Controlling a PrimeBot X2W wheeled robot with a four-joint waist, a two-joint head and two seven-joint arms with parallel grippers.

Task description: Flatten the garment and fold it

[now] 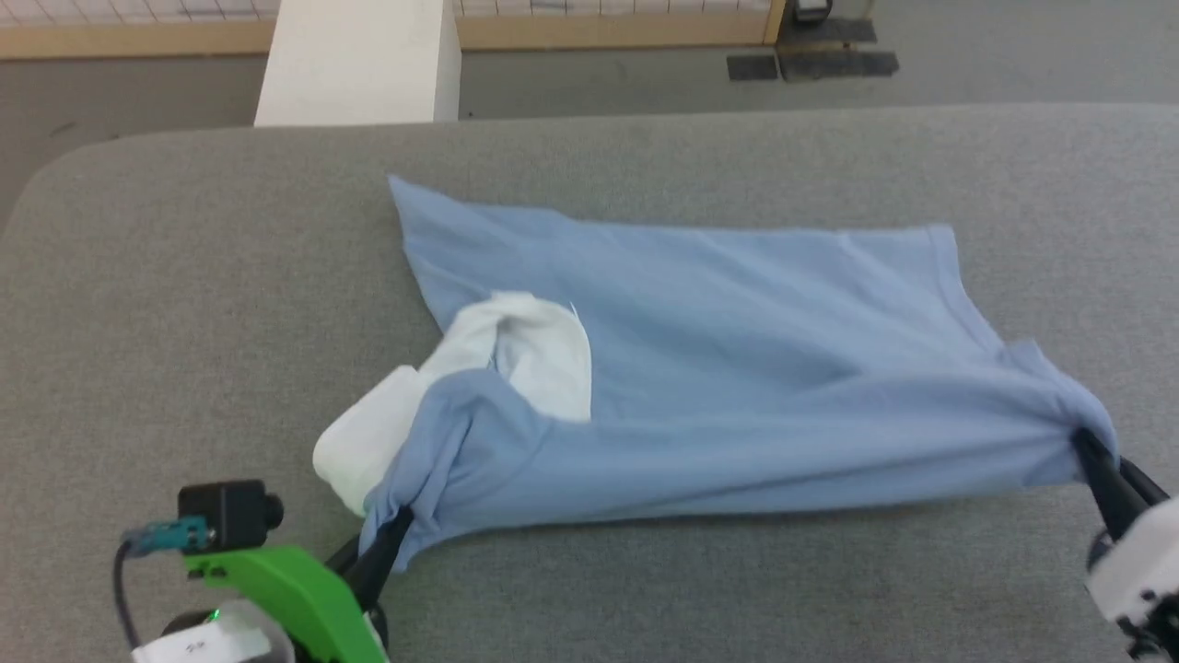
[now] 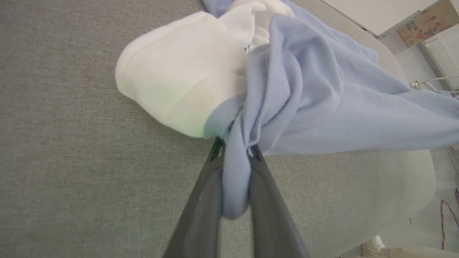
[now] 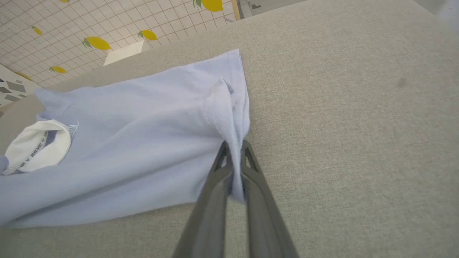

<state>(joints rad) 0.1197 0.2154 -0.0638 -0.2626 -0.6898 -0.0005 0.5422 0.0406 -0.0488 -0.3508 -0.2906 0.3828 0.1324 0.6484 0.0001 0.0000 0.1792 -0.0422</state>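
Table (image 1: pixel 184 276): garment (image 1: pixel 737 368) in left tool (image 1: pixel 398 532), right tool (image 1: pixel 1089 449)

Grey fabric-covered table (image 1: pixel 184 276), rounded corners. Grey floor (image 1: pixel 599 83) beyond. White pillar (image 1: pixel 359 64) at 11 o'clock; dark mats (image 1: pixel 834 63) at 1 o'clock. White tiled wall (image 3: pixel 107 21), lemon motifs, wooden skirting (image 1: pixel 129 39).

Setting is reading as a robot test lab dressed up as a room. A grey cloth-covered table (image 1: pixel 645 147) is serving as the work surface. Beyond the table's far edge a white pillar (image 1: pixel 359 60) is standing on bare grey floor (image 1: pixel 1013 55), with dark mats (image 1: pixel 811 63) lying near a wood-trimmed tiled partition (image 1: pixel 599 7). Lemon-print wall panels (image 3: pixel 96 43) are showing past the table; a printed cardboard box (image 2: pixel 426 23) is sitting off its end.
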